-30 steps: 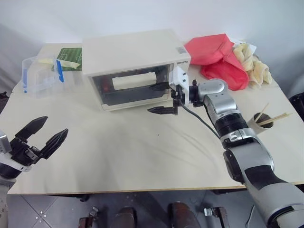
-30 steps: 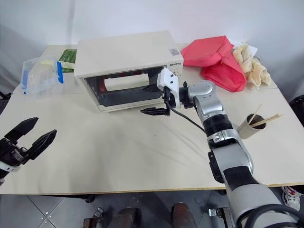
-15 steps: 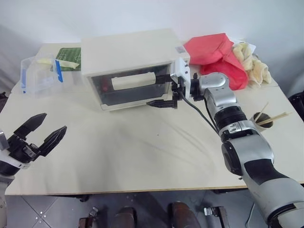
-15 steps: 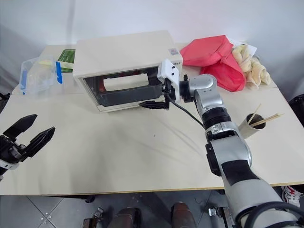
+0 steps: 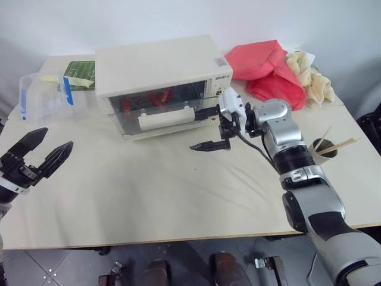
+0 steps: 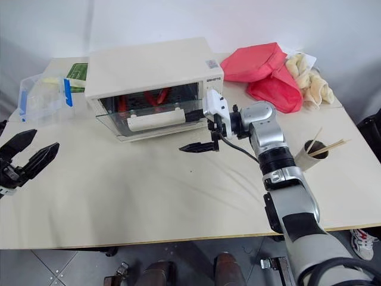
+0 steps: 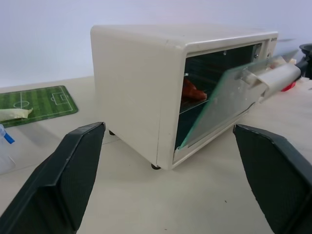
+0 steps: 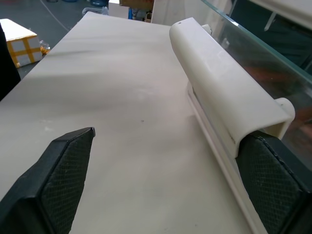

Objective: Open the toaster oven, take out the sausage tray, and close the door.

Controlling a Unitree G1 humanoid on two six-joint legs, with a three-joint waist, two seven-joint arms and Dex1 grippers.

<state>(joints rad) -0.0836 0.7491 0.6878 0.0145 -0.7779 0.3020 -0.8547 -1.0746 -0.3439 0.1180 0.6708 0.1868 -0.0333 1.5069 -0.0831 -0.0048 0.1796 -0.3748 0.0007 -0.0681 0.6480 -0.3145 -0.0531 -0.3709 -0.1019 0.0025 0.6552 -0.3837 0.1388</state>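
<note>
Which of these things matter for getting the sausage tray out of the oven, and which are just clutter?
For the job:
toaster oven
door, partly open
handle
sausages inside
right gripper, at the handle's end

Just lying about:
plastic box
green mat
red cloth
cream cloth
cup with sticks

The right hand (image 8: 165,190), spread wide, has one finger under the door (image 8: 273,63) handle (image 8: 224,92).
</note>
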